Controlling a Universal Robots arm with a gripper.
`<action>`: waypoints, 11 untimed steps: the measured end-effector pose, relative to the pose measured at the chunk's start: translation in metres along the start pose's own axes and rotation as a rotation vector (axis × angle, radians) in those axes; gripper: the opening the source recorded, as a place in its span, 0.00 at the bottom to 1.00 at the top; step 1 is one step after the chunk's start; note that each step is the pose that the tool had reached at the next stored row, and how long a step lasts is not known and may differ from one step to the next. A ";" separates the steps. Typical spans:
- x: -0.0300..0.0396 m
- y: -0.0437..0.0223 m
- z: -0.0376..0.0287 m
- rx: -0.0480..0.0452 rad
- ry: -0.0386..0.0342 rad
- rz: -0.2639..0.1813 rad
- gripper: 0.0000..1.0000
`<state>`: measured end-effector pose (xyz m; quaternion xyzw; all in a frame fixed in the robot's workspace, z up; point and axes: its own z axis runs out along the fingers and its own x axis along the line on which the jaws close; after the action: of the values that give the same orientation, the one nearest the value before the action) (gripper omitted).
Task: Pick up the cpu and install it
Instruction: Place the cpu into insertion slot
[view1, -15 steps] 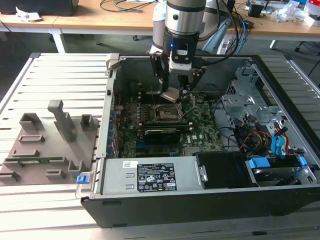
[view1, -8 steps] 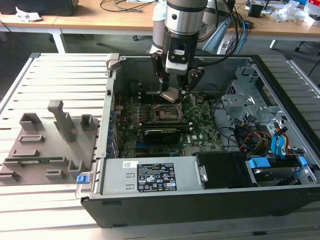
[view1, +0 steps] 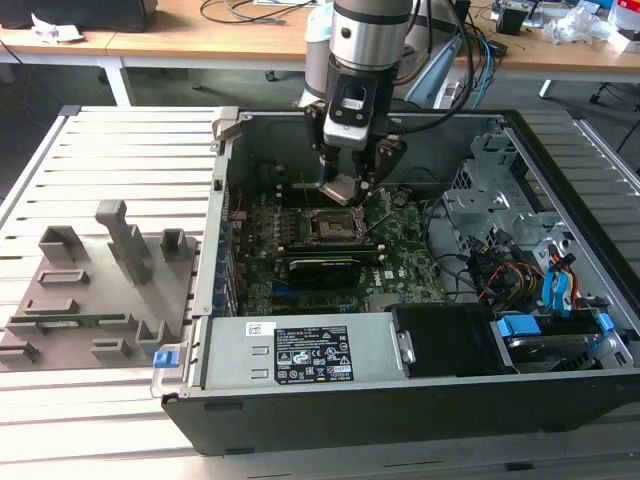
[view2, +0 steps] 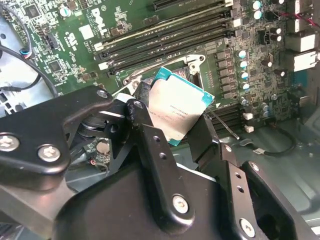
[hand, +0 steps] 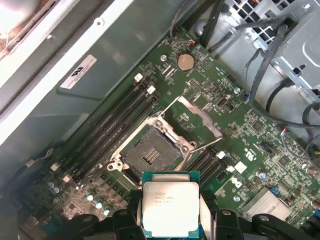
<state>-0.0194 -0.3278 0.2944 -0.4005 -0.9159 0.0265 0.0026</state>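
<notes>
We see the gripper (view1: 350, 186) inside the open computer case (view1: 214, 250). Its black fingers (view2: 146, 131) are part open on the cpu (view2: 177, 112), pinching two opposite edges. The chip is a thin, flat square. Its top is a matt silver-grey metal lid with faint dark print across the middle and small stepped notches along its sides. A slim teal-green border of circuit board runs round the lid, clearest in both wrist views.

In the first wrist view the cpu (hand: 171, 210) sits between the finger pads (hand: 125, 220), lid facing the camera. In the exterior view the cpu (view1: 340, 188) hangs tilted under the gripper, held in the air above the green motherboard (view1: 405, 262) and just over the far edge of the cpu socket (view1: 335, 226), apart from it.

The socket (hand: 150, 157) lies open, its dark contact field exposed inside a silver metal frame. Its load plate (hand: 200, 117) is swung back beside it. Black memory slots (hand: 107, 137) run along one side of the socket.

On the exterior view's left, a grey plastic tray (view1: 90, 290) with upright blocks rests on the slatted metal counter (view1: 100, 140), right beside the case.
</notes>
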 end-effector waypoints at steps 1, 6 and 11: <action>0.0000 0.0000 0.0001 0.0004 0.0005 0.013 0.55; 0.0000 0.0000 0.0002 0.0017 0.0035 0.078 0.55; 0.0000 0.0000 0.0004 0.0028 0.0056 0.126 0.55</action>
<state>-0.0194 -0.3278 0.2939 -0.4574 -0.8889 0.0268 0.0040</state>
